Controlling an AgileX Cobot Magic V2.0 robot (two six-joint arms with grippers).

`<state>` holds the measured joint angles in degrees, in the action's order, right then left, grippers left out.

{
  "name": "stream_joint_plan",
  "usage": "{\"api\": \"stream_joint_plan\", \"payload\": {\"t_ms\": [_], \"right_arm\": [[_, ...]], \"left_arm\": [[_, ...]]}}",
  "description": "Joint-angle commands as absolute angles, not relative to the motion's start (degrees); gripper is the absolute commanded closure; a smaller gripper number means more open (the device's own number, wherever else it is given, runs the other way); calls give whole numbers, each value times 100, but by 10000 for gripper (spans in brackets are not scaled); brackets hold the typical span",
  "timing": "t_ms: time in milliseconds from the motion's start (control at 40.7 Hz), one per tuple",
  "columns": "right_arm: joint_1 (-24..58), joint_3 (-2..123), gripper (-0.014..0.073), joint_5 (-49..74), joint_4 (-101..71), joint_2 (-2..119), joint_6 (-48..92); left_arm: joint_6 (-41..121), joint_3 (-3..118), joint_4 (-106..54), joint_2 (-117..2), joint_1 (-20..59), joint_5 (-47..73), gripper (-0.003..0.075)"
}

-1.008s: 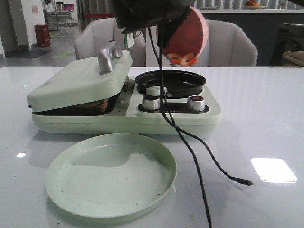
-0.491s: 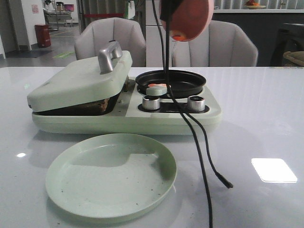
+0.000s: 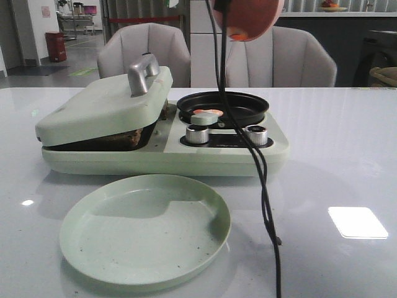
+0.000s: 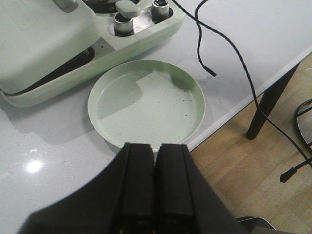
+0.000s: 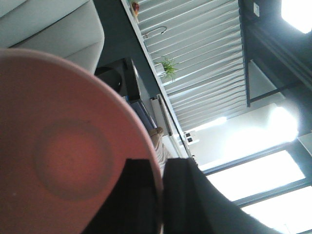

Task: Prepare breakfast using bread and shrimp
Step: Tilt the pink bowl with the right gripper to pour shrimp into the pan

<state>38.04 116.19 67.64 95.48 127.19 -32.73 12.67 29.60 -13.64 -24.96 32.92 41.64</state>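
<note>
Overhead, the right claw (image 5: pixel 158 200) pinches the rim of a smooth round pink bowl (image 3: pixel 248 18), tipped above the black circular pan (image 3: pixel 223 107), where the pale shrimp (image 3: pixel 206 114) rests at the near edge. Bread (image 3: pixel 118 138) sits under the matte green lid (image 3: pixel 105 99). Left claw (image 4: pixel 156 187): nearly closed, empty, above the shallow speckled plate (image 4: pixel 146 105).

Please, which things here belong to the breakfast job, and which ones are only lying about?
Job:
bread under the grill lid
small shrimp piece at the black pan's front edge
pink bowl, held in the right hand
green plate, probably for serving

Lying about:
black cable
chairs
</note>
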Motion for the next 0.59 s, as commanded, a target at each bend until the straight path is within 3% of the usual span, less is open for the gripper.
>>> {"api": "stream_joint_plan", "payload": {"t_ms": [0, 565], "right_arm": [[3814, 11738, 391, 6819, 9901, 12560, -3226], [3832, 11902, 391, 7057, 10379, 12306, -2689]], "left_arm": [[1246, 3123, -1481, -2538, 3311, 3771, 620], [1246, 3123, -1481, -2538, 3311, 3771, 620]]}}
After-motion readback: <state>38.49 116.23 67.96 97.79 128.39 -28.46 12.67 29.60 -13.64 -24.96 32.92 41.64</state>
